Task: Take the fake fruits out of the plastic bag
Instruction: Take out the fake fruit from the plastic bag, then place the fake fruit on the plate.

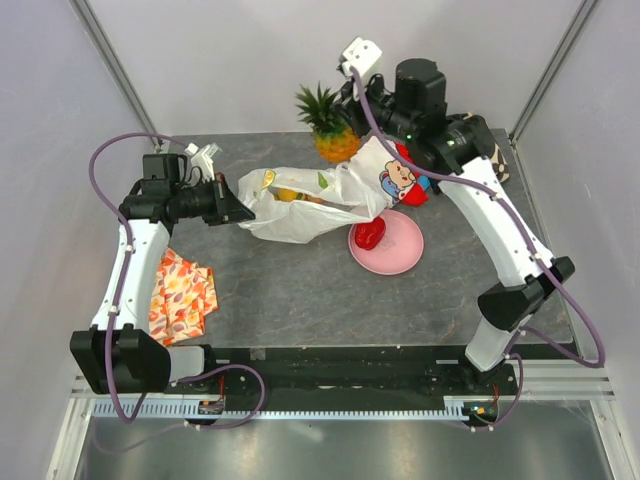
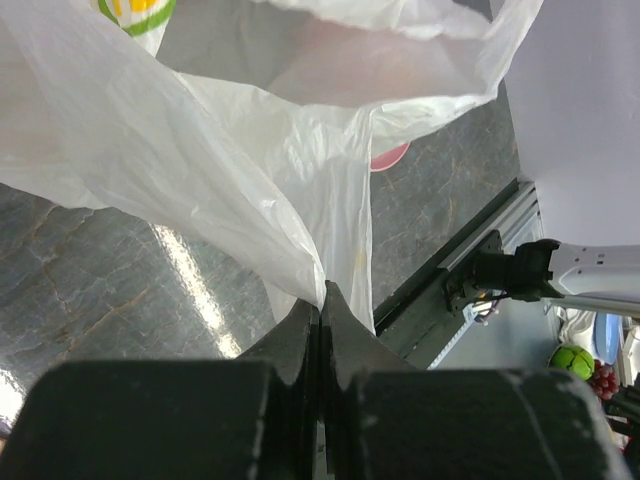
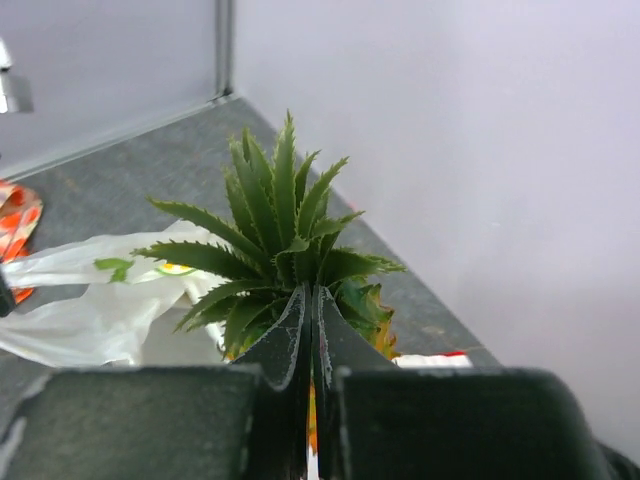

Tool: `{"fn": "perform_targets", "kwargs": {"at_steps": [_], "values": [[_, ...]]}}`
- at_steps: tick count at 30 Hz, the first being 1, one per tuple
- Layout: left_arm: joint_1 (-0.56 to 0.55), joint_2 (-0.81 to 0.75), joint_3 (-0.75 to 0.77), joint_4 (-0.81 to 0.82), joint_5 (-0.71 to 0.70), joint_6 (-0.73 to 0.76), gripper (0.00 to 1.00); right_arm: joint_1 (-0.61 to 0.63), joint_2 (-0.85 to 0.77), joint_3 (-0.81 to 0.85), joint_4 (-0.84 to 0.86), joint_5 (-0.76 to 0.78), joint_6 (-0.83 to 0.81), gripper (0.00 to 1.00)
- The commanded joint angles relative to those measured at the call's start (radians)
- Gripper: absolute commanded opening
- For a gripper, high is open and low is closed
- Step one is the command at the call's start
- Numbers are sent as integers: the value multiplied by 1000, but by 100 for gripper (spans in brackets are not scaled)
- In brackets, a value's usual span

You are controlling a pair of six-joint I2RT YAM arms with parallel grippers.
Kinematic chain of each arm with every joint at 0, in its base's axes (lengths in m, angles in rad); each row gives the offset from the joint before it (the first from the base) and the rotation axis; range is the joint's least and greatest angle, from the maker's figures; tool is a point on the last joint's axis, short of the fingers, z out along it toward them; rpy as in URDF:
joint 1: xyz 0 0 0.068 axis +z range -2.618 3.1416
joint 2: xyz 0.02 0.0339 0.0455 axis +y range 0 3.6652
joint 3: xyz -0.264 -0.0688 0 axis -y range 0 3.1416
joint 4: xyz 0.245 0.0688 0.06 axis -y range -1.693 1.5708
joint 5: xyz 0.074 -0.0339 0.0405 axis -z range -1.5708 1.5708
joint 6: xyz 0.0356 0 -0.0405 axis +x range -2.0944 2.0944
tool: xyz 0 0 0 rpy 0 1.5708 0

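The plastic bag lies in the middle of the table, thin white film with fruit prints. A yellow piece and an orange-pink piece show through it. My left gripper is shut on the bag's left edge, the film pinched between the fingertips. The pineapple is outside the bag at the back edge, tilted. My right gripper is shut at the base of its green crown, with orange body showing behind the fingers. A shiny red fruit lies on a pink plate.
A white cloth with a cartoon bear lies over the bag's right end, with a red thing beside it. An orange patterned cloth lies at the front left. Walls close in at the back and sides.
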Motion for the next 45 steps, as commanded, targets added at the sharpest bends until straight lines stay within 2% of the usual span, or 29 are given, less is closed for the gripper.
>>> {"fn": "perform_targets", "kwargs": {"at_steps": [1,8,17,22,33,45], "values": [[8,7,51,7,-14,11,2,-46,-98,-20,63,78,-7,0],[19,4,61,7,-20,9,2,-150,-267,-255,83,162,-33,0],[25,-8,59,2,-23,14,2,-234,-376,-534,96,164,52,0],[33,-21,50,-2,-25,17,2,-271,-382,-627,102,115,108,0],[52,-34,34,-10,-29,24,2,-287,-367,-801,135,50,114,0],[77,-30,50,-19,-28,24,2,-287,-292,-887,207,12,140,0]]}}
